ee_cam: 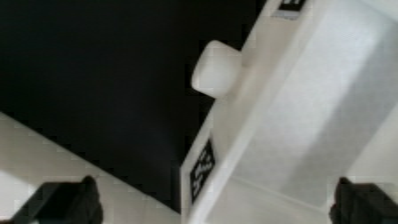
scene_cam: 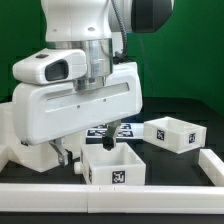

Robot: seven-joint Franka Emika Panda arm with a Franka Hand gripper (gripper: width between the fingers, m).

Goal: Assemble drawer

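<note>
A small white open-top tray (scene_cam: 113,165) with a black-and-white tag on its front stands at the front middle. A second such tray (scene_cam: 172,132) stands to the exterior view's right. My gripper (scene_cam: 85,150) hangs low over the front tray's left part, and a fingertip hides only a little of it. In the wrist view the tray's wall (ee_cam: 267,120), with a round knob (ee_cam: 217,68) and a tag (ee_cam: 201,165), runs between my two dark fingertips (ee_cam: 63,205). My gripper (ee_cam: 214,205) is open and holds nothing. A larger white part (scene_cam: 22,135) shows behind the hand on the left.
The marker board (scene_cam: 112,130) lies on the black table behind the front tray. A white rail (scene_cam: 110,195) runs along the front edge, and another white rail (scene_cam: 212,165) runs down the right side.
</note>
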